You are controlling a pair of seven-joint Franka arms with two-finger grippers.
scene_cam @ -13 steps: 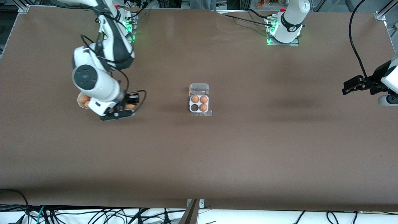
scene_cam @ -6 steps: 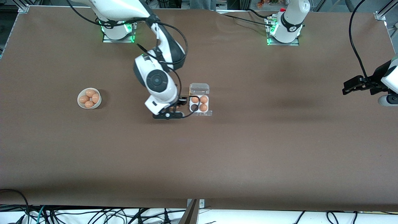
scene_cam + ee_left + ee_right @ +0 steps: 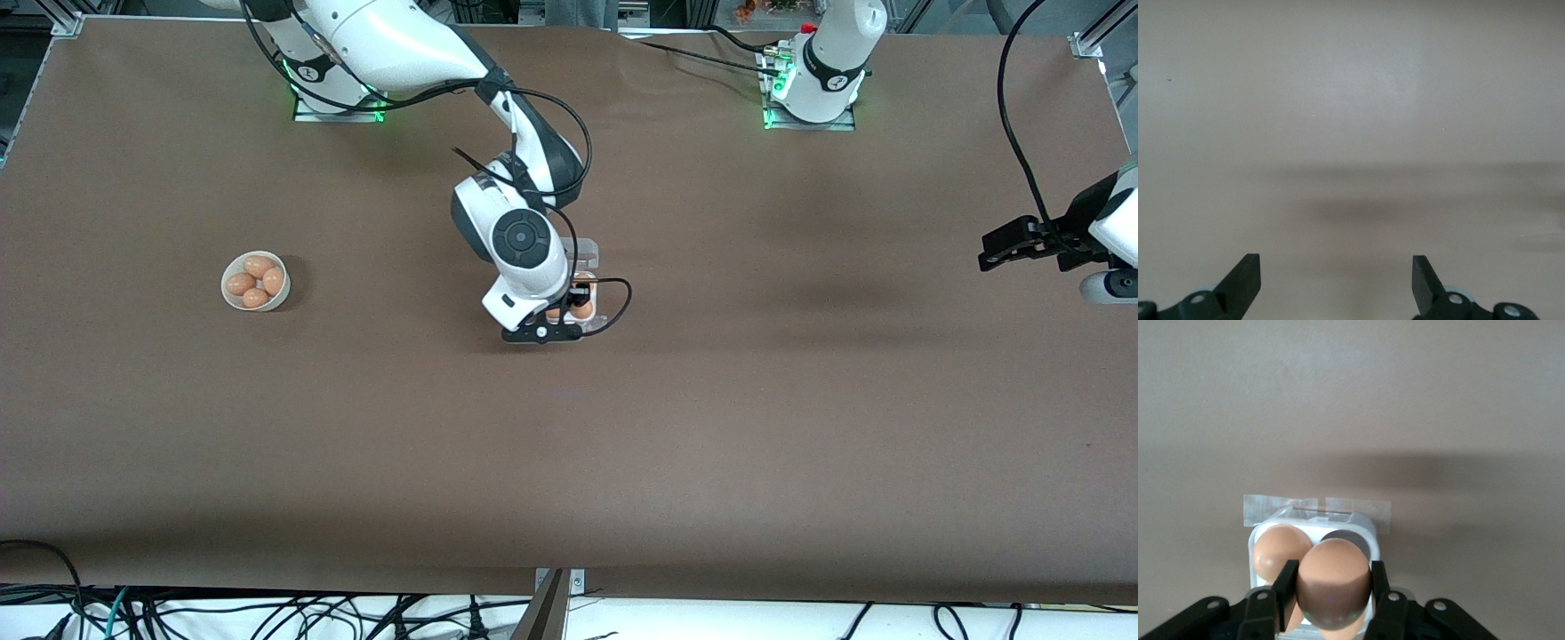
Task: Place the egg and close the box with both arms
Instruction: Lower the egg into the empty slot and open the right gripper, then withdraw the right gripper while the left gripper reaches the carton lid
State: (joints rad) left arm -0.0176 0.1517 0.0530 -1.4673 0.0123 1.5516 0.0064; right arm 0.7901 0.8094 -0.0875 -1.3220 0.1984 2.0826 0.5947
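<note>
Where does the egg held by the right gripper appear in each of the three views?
Front view: mostly hidden under the right gripper, over the box.
Left wrist view: not in it.
Right wrist view: the egg sits low in the middle, between the fingers.
Shared landmark: the box.

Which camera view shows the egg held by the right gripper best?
The right wrist view: the egg fills the gap between the right gripper's fingers, hanging over the box. In the front view the right arm hides it almost completely. The left wrist view shows only bare table.
</note>
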